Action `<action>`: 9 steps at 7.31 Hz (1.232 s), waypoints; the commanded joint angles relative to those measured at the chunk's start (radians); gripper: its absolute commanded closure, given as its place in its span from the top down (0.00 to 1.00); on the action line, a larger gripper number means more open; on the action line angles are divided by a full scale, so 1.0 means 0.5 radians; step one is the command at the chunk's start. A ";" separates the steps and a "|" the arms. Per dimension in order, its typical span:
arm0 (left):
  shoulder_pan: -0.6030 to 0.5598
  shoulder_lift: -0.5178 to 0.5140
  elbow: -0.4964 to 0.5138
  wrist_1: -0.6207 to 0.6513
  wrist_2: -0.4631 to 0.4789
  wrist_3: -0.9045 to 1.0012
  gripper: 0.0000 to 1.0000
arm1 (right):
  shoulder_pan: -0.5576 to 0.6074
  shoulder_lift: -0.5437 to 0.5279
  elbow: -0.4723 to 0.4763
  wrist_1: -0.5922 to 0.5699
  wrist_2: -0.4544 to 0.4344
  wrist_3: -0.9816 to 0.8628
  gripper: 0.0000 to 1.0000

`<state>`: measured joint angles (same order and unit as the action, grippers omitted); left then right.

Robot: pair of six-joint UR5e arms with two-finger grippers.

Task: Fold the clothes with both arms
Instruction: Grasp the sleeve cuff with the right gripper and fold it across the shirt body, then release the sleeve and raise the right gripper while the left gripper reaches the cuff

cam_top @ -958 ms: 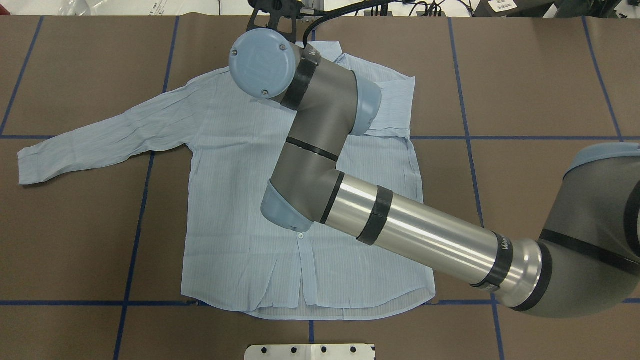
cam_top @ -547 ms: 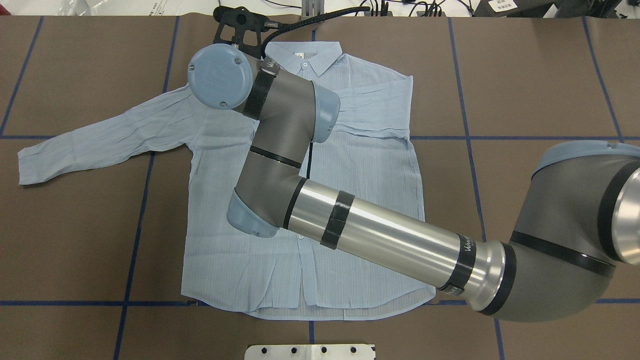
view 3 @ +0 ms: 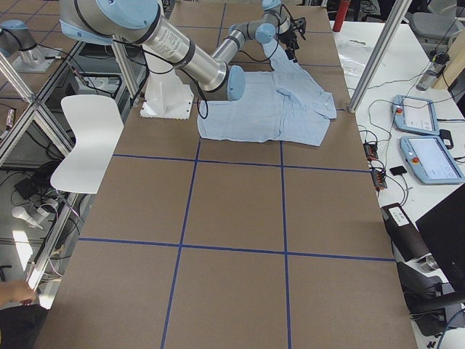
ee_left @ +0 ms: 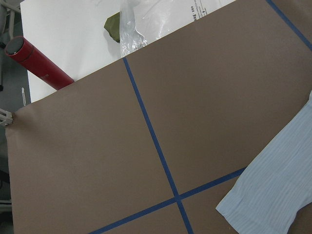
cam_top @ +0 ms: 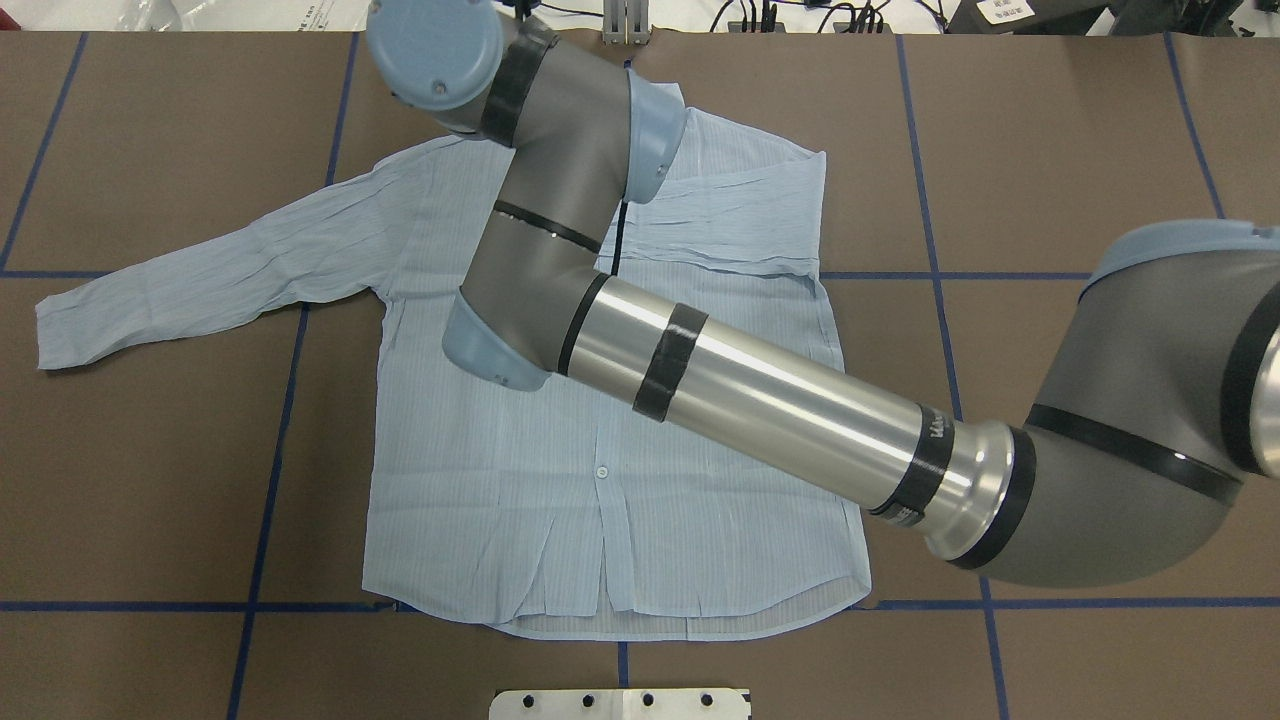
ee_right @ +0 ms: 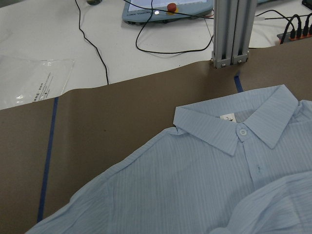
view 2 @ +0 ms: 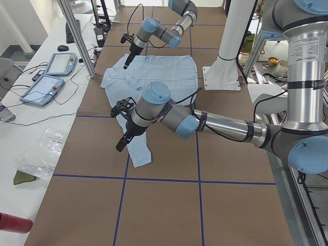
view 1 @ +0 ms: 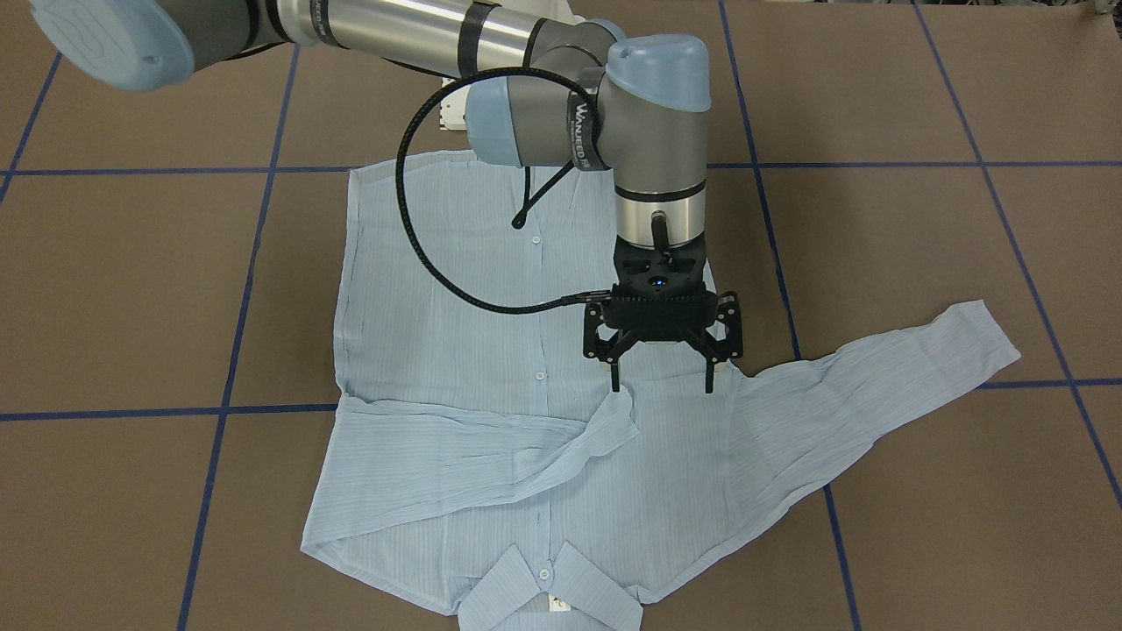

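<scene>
Across from the robot, front-facing view: shirt (view 1: 491, 289) lies flat on the surface (view 1: 131, 263), collar (view 1: 548, 587) toward the operators' edge, hem toward the robot's edge. Folded sleeve (view 1: 456, 447) lies across the chest. Outstretched sleeve (view 1: 877, 386) runs toward the surface's left end. Right claw (view 1: 662, 384) hangs over that sleeve's shoulder, spread wide and holding nothing. One fingertip is just beside the folded sleeve's end. Risk: on descent that finger snags the end and drags the finished fold open.

Overhead view: right arm (cam_top: 760, 400) reaches across the shirt and hides its own claw. Risk: the cloth is thin and crinkly, so a pinch may take both layers or slip out mid-lift.

Left-end view: left arm (view 2: 205, 120) holds the left claw (view 2: 122, 142) near the free cuff. Cannot tell how far it is open. Risk: uneven lift between the two arms would twist the sleeve.

Right-end view: too small to add anything.

Left wrist view: free cuff (ee_left: 273, 190) lies flat beside a tape cross (ee_left: 178, 197). No fingers in frame.

Right wrist view: collar buttoned and flat. No fingers in frame.
</scene>
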<state>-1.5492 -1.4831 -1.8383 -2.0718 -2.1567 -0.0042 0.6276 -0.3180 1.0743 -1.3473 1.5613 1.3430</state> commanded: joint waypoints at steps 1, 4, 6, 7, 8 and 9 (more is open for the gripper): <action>0.079 -0.010 0.209 -0.459 0.000 -0.138 1.00 | 0.232 -0.255 0.380 -0.296 0.395 -0.325 1.00; 0.351 0.103 0.540 -1.136 0.024 -0.756 1.00 | 0.658 -1.067 1.132 -0.309 0.892 -0.997 1.00; 0.566 0.110 0.816 -1.595 0.082 -1.174 1.00 | 0.910 -1.540 1.482 -0.300 1.144 -1.380 1.00; 0.671 0.107 0.836 -1.615 0.134 -1.404 0.94 | 1.011 -1.724 1.599 -0.291 1.242 -1.488 1.00; 0.808 0.110 0.845 -1.633 0.229 -1.600 0.89 | 1.048 -1.820 1.667 -0.287 1.252 -1.505 1.00; 0.952 0.116 0.890 -1.752 0.339 -1.736 0.84 | 1.055 -1.864 1.698 -0.281 1.252 -1.505 1.00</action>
<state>-1.1599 -1.4277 -1.4167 -2.8921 -2.0492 -0.7692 1.1371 -1.2003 1.8888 -1.4913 2.1765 0.6053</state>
